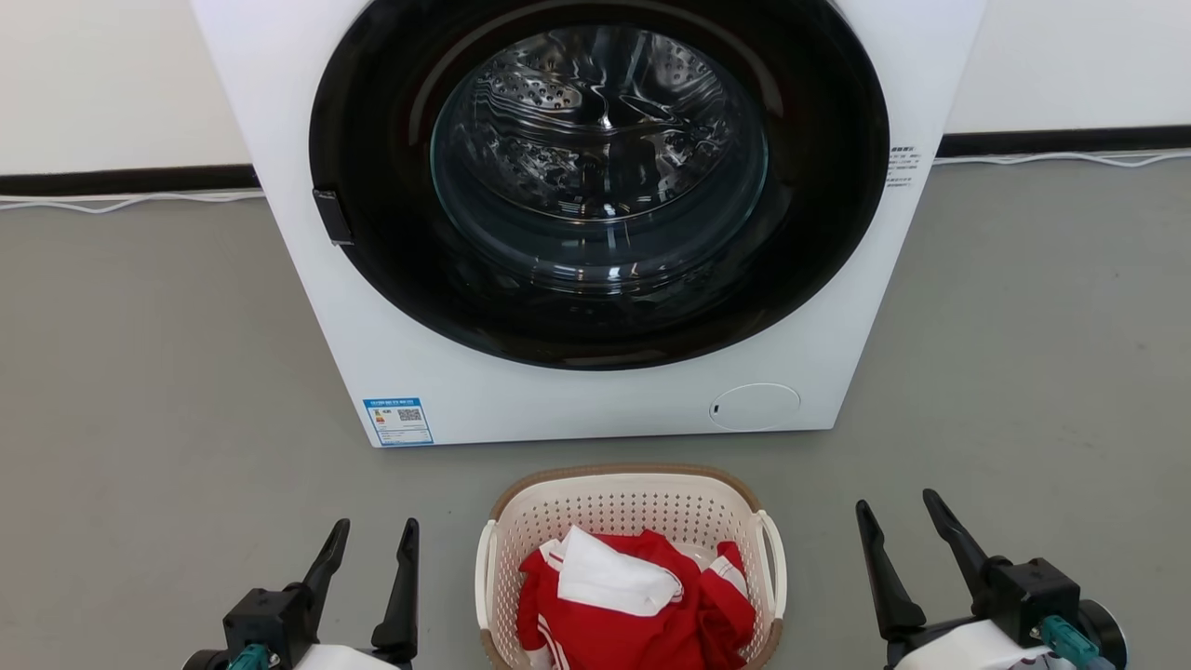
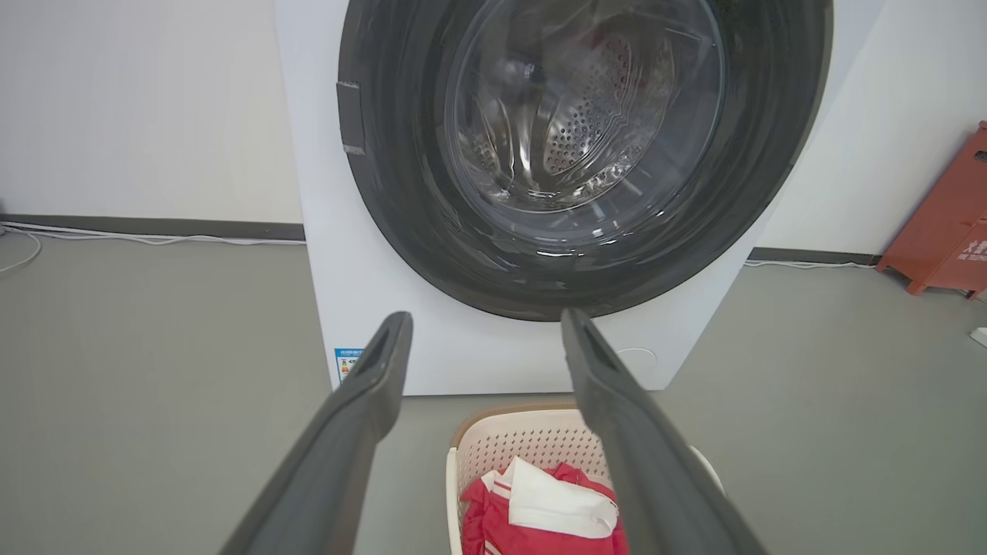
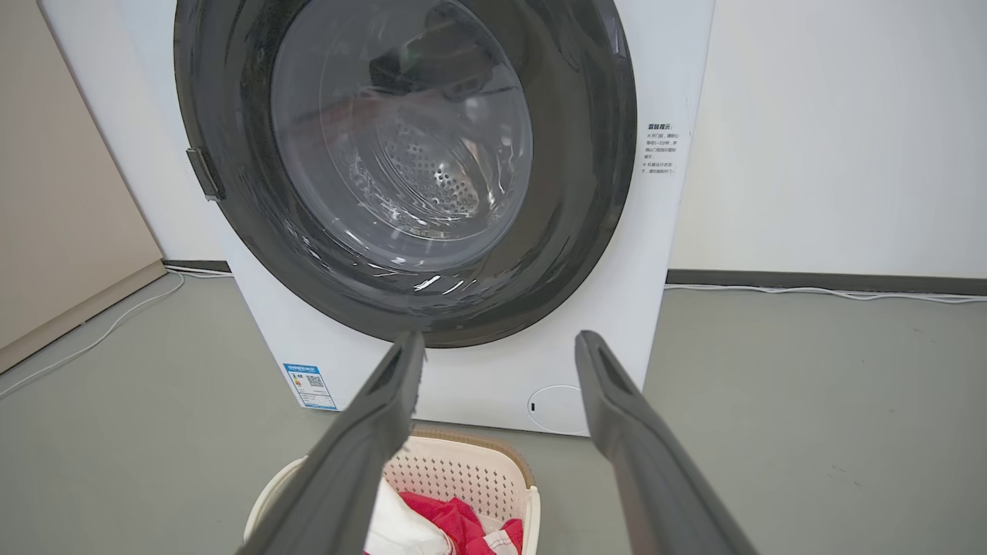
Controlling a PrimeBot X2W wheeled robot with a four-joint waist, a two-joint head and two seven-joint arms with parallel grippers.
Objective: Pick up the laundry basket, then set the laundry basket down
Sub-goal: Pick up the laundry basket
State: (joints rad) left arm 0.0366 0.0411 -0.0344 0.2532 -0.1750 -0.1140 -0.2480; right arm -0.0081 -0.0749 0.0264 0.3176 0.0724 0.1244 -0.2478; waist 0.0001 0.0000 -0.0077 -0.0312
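- The left claw [image 1: 377, 524] stands spread and empty, well left of the basket; I'd guide it onto the left loop handle [image 1: 482, 569].
- The laundry basket [image 1: 633, 507] sits on the grey floor [image 1: 140, 419] just before the washer [image 1: 521, 409]. It is perforated cream plastic with a brown woven-look rim, and soft red and white clothes [image 1: 642, 605] are heaped inside.
- The right claw [image 1: 895, 500], also spread, should take the right loop handle [image 1: 778, 569]; lift both sides level.

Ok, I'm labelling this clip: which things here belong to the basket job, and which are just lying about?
Job: laundry basket, left gripper, right gripper.
Lying about: washer, red and white clothes in the basket, white cable, red stand.
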